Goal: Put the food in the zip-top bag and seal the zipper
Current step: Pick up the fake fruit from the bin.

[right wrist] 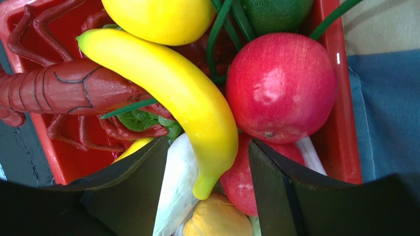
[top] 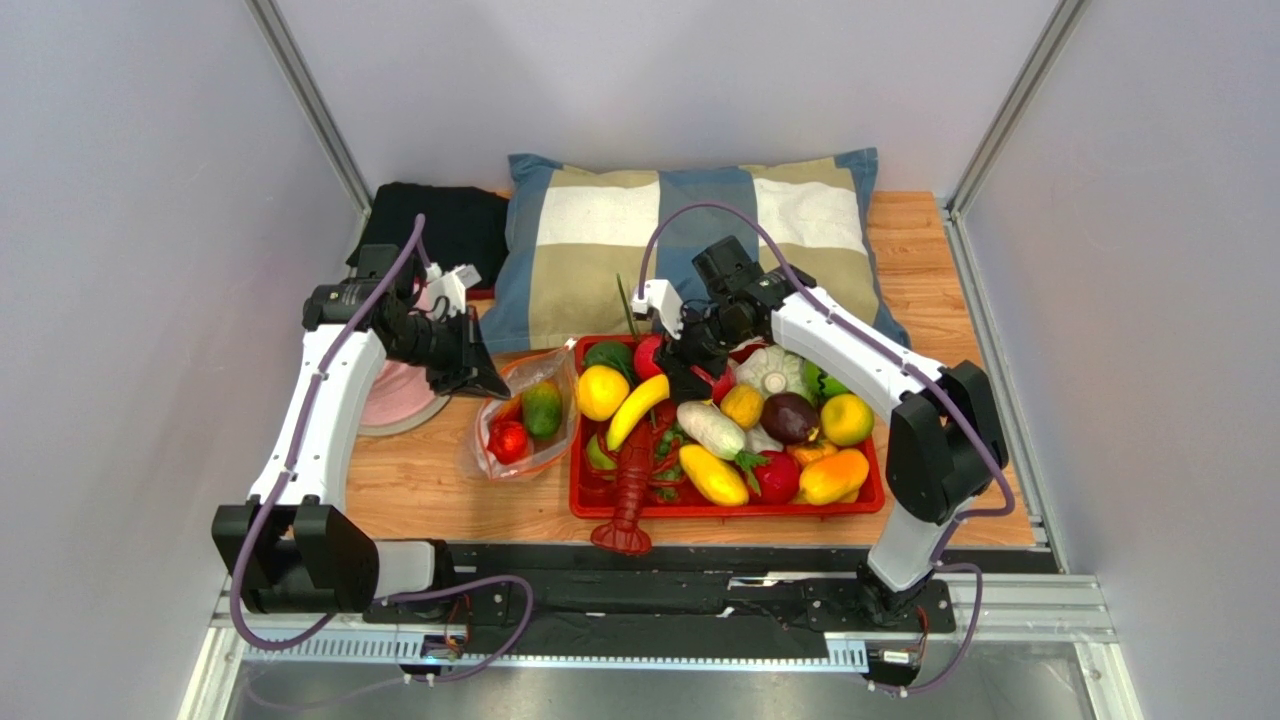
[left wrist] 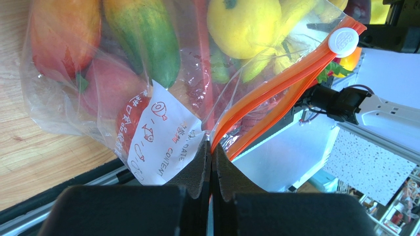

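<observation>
The clear zip-top bag (top: 526,428) lies on the wood left of the red tray (top: 721,510), with a mango, a green fruit and a red one inside (left wrist: 143,39). My left gripper (left wrist: 212,150) is shut on the near end of the orange zipper (left wrist: 276,88); the white slider (left wrist: 343,42) sits at its far end and the mouth gapes. My right gripper (right wrist: 208,141) hangs over the tray's back left, jaws apart. The yellow banana's (right wrist: 182,93) stem end lies between them, touching neither finger. A red fruit (right wrist: 281,83) and a white vegetable (right wrist: 177,187) crowd beside it.
The tray holds several more toy foods, and a red lobster (top: 631,488) hangs over its front rim. A checked pillow (top: 676,225) lies behind, with a black cloth (top: 436,218) at the back left. A pink round thing (top: 398,398) sits under the left arm.
</observation>
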